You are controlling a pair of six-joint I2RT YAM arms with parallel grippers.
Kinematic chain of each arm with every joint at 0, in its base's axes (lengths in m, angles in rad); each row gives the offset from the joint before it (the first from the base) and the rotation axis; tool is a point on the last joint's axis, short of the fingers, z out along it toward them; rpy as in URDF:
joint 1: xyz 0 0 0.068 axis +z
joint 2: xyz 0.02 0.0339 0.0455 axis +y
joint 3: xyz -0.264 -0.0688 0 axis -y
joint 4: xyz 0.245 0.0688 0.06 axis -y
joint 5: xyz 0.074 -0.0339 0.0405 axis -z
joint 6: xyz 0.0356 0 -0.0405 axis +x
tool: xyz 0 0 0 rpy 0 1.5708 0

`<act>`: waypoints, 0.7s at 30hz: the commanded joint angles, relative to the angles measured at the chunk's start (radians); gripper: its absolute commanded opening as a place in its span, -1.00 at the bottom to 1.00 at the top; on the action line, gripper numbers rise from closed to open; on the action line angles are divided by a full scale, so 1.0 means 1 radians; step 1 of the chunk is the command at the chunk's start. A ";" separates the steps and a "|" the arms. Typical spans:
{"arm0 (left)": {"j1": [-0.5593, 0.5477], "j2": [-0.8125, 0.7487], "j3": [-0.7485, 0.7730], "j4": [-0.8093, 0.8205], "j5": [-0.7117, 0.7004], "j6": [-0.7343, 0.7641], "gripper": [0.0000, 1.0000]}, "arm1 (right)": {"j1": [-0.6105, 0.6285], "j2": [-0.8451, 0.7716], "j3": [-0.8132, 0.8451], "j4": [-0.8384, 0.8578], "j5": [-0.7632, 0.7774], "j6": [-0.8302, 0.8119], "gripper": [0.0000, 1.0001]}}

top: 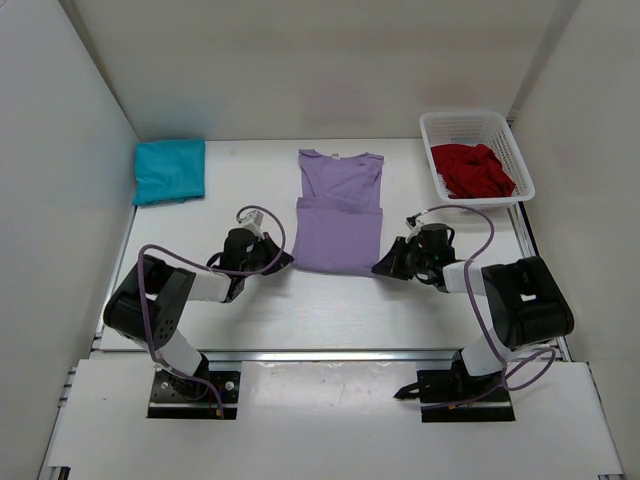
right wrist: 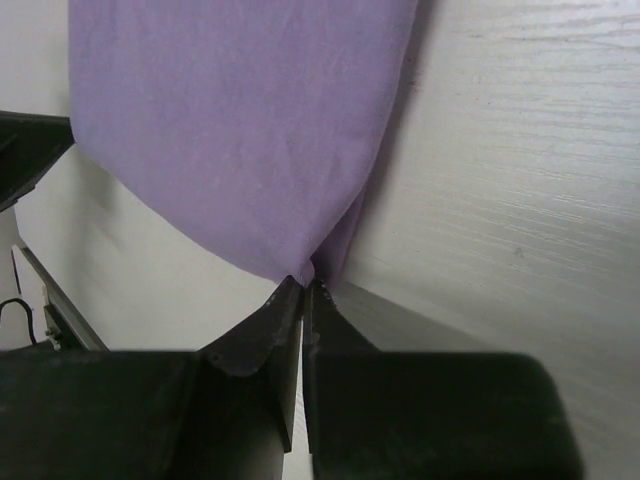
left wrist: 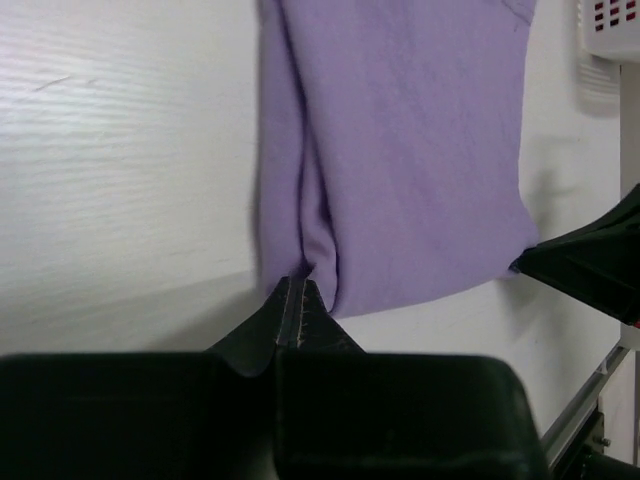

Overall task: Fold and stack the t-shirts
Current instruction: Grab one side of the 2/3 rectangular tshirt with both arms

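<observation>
The pale lavender t-shirt (top: 339, 210) lies flat mid-table, sleeves folded in, collar at the far end. My left gripper (top: 283, 262) is shut on its near left corner (left wrist: 310, 270). At the near right corner (right wrist: 305, 268) my right gripper (top: 383, 266) is shut on the cloth in the same way. A folded teal t-shirt (top: 169, 170) rests at the far left. The dark red t-shirt (top: 474, 170) lies crumpled in the white mesh basket (top: 518, 160) at the far right.
White walls enclose the table on the left, back and right. The basket stands against the right wall. A metal rail (top: 330, 355) runs along the near edge in front of the arm bases.
</observation>
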 commanded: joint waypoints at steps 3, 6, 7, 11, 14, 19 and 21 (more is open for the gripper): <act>0.072 -0.071 -0.070 0.044 0.060 -0.059 -1.00 | 0.011 -0.077 0.002 -0.002 0.050 -0.029 -1.00; 0.072 -0.102 -0.091 0.030 0.064 -0.048 -1.00 | 0.007 -0.093 -0.012 -0.018 0.047 -0.024 -1.00; 0.072 -0.108 -0.103 0.031 0.069 -0.059 -1.00 | 0.011 -0.105 -0.021 -0.024 0.047 -0.030 -1.00; 0.079 -0.153 -0.155 0.035 0.081 -0.073 -1.00 | -0.009 -0.148 -0.055 -0.044 0.053 -0.038 -1.00; 0.043 -0.167 -0.151 0.051 0.084 -0.060 -0.88 | -0.024 -0.151 -0.083 -0.036 0.041 -0.036 -1.00; -0.044 -0.116 -0.061 0.012 0.055 -0.007 -0.25 | -0.030 -0.133 -0.069 -0.033 0.013 -0.041 -1.00; -0.055 -0.098 -0.041 0.002 0.049 -0.005 -0.25 | -0.032 -0.130 -0.070 -0.019 0.010 -0.036 -1.00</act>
